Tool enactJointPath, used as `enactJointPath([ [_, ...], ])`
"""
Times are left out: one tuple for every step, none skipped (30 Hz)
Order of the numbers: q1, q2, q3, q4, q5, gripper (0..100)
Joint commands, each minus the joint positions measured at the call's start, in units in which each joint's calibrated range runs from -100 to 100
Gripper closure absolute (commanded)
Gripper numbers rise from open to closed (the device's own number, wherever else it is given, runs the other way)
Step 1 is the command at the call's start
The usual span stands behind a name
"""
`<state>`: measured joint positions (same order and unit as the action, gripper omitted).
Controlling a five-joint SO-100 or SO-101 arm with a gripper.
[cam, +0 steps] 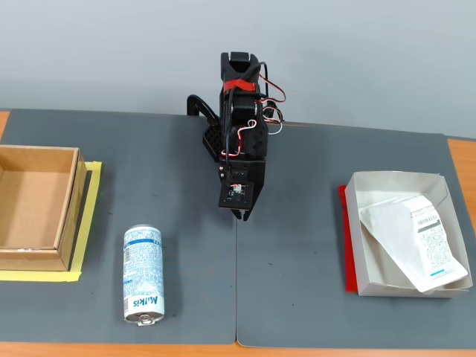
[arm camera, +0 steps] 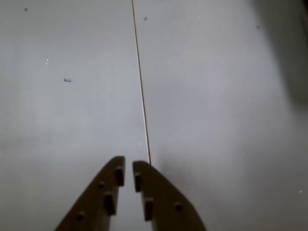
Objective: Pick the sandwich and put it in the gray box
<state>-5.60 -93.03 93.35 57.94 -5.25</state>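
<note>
Sandwich [cam: 411,236] lies inside gray box [cam: 367,284], right side of fixed view. Gripper [arm camera: 128,169] empty, jaws nearly closed, above bare tabletop [cam: 297,312]. Package likely light, slippery, crushable; best gripped across thin edge.

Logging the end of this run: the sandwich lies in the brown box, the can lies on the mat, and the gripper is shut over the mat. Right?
Not quite. The fixed view shows the sandwich in the gray box at the right, not in the brown box, which looks empty. The rest holds: the can lies on the mat, and the gripper is shut over it.
</note>
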Motion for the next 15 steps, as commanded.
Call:
enactJointPath([
  [0.6, -0.5, -0.1, 0.1, 0.0, 98],
  [0.6, -0.5, -0.1, 0.1, 0.0, 98],
  [0.6, -0.5, -0.1, 0.1, 0.0, 98],
  [0.6, -0.5, 0.0, 0.1, 0.0, 98],
  [0.6, -0.5, 0.2, 0.1, 0.0, 98],
  [0.6, -0.7, 0.8, 0.1, 0.0, 98],
  [0.6, -1.3, 1.4, 0.1, 0.0, 98],
  [0.6, -2.3, 2.0, 0.2, 0.0, 98],
  [0.6, -3.4, 2.6, 0.2, 0.0, 98],
  [0.6, -4.6, 3.0, 0.2, 0.0, 98],
  [0.6, -5.6, 3.3, 0.2, 0.0, 98],
  [0.6, -6.1, 3.8, 0.2, 0.0, 98],
  [0.6, -6.3, 3.8, 0.2, 0.0, 98],
  [0.6, -6.3, 3.8, 0.2, 0.0, 98],
  [0.6, -6.3, 3.8, 0.2, 0.0, 98],
])
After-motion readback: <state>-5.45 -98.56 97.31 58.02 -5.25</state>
